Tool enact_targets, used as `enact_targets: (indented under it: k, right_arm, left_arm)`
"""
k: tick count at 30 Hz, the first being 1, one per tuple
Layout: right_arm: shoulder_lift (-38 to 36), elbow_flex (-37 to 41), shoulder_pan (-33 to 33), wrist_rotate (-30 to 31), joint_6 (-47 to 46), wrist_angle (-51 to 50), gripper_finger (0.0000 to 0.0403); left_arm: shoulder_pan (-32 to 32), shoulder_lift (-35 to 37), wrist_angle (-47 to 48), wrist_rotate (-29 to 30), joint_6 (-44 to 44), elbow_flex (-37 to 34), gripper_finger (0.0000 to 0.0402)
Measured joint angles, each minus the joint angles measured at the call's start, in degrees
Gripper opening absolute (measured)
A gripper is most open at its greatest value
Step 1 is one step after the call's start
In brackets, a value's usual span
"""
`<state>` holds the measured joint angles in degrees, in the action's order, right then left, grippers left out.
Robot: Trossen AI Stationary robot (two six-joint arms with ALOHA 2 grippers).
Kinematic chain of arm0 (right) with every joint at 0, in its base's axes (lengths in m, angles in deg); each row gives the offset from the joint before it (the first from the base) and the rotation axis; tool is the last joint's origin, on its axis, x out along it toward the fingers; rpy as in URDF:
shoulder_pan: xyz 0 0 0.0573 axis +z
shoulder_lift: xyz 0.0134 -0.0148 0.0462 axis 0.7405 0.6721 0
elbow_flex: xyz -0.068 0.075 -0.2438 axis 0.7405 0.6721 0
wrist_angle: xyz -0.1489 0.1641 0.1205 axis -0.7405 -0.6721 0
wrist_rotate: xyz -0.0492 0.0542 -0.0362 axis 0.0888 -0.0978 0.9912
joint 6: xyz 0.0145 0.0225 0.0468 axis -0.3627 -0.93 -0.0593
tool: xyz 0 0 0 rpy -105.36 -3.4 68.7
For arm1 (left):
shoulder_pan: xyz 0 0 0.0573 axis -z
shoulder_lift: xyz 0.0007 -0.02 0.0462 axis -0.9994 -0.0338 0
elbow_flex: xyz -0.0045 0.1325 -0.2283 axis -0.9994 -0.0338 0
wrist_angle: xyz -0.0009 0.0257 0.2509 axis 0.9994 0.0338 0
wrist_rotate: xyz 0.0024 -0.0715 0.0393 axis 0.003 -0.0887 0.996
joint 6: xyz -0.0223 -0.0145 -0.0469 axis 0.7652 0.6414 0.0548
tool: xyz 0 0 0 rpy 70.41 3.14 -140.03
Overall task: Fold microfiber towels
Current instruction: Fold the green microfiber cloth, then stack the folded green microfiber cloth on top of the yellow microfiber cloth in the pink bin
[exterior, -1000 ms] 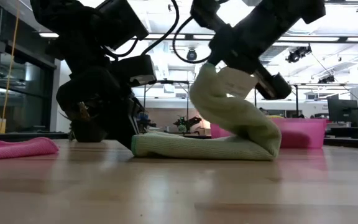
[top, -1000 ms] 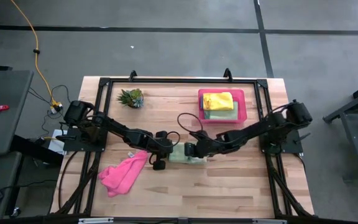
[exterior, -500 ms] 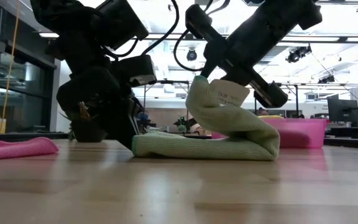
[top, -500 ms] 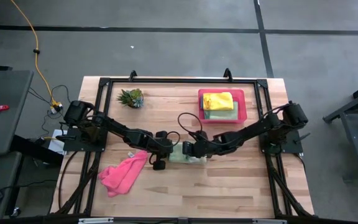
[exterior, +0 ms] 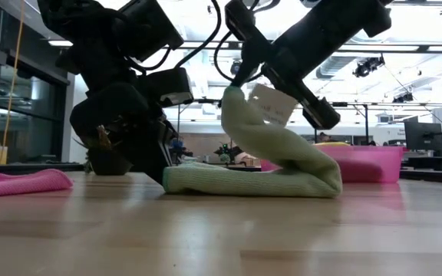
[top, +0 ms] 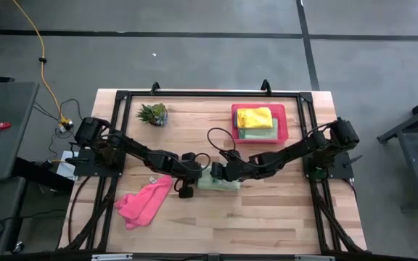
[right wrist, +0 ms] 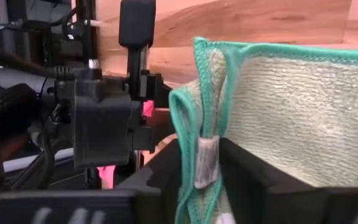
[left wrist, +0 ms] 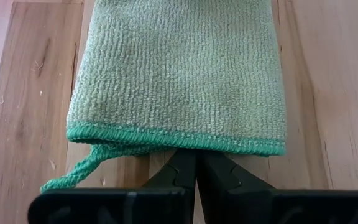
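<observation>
I am working at a pale wooden counter (top: 267,217) with both of my dark arms reaching in toward its middle. My left hand (top: 189,172) is clenched tight, its fingers (left wrist: 185,177) pressed together at the hemmed edge of a soft, fuzzy light green microfiber towel (exterior: 267,172) that is lying folded on the counter. My right hand (top: 220,171) is grasping the other edge of that same towel, the doubled teal-stitched hem and its small white label sitting between my fingers (right wrist: 253,180), and I am holding that end lifted above the flat part so the cloth is arching up and over itself. A crumpled pink microfiber towel (top: 142,203) is lying on the counter near my left arm, apart from the green one. At the far right part of the counter, a rigid pink rectangular tray (top: 281,134) is holding a folded yellow microfiber towel (top: 255,117) resting on top of another folded pale green towel (top: 261,133). A small spiky green plant (top: 153,113) is sitting at the far left part of the counter.
</observation>
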<state>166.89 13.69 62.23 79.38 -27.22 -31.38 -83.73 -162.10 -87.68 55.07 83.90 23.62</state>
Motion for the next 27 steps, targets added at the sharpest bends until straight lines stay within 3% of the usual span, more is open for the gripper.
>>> enact_targets:
  k: [6,10,16,22,27]
  right_arm:
    - [0.0,0.0,-0.8,-3.1,2.2,1.5,0.019]
    - [-0.8,0.0,-1.7,-4.6,5.8,3.4,0.0229]
    - [-4.8,0.0,-3.1,-6.0,15.6,-1.5,0.0238]
    - [-11.2,0.0,-3.6,-7.7,29.0,-16.7,0.0238]
    - [-14.3,2.3,-1.2,-10.1,28.1,-27.9,0.0238]
  left_arm:
    - [0.0,0.0,0.0,0.0,0.8,0.0,0.0]
    - [0.0,0.0,0.0,0.0,0.8,0.0,0.0]
    - [0.0,0.0,0.4,-0.1,0.2,0.0,0.0]
    - [-0.6,0.3,1.1,-0.2,-0.1,0.1,0.0]
    - [-1.4,0.8,2.2,-1.2,-0.7,0.1,0.0]
